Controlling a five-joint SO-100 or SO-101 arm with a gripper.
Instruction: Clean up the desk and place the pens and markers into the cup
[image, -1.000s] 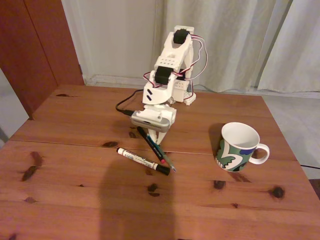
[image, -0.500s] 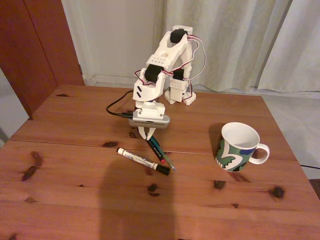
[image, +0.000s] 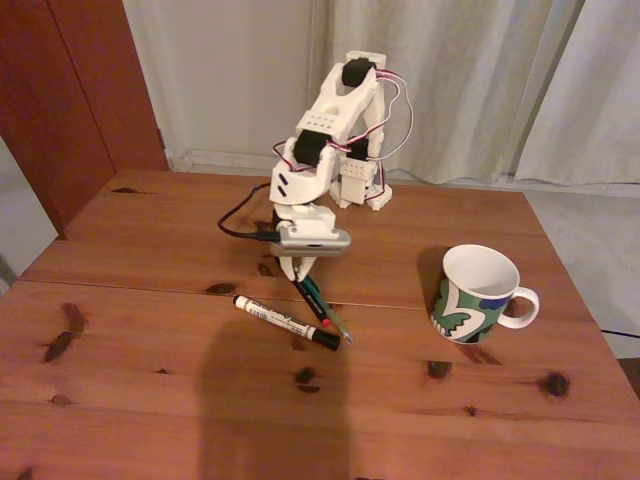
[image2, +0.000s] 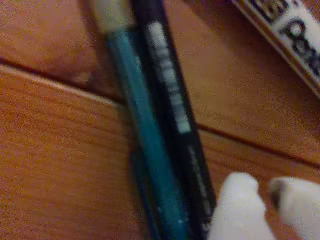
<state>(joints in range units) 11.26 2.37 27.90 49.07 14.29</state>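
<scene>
we find the white two-finger gripper (image: 298, 268), fingertips (image2: 235, 200) nearly together and holding nothing, just beside the slim teal-green pen (image2: 145, 140) and thin black pen (image2: 172, 105), whose parallel shafts run away from it.

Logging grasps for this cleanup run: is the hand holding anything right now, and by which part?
It is holding nothing. The hand is down at the far ends of the teal pen and black pen, but no closed grip shows.

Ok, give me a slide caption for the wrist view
Close-up of teal pen and black pen lying side by side on the wooden desk.
</scene>
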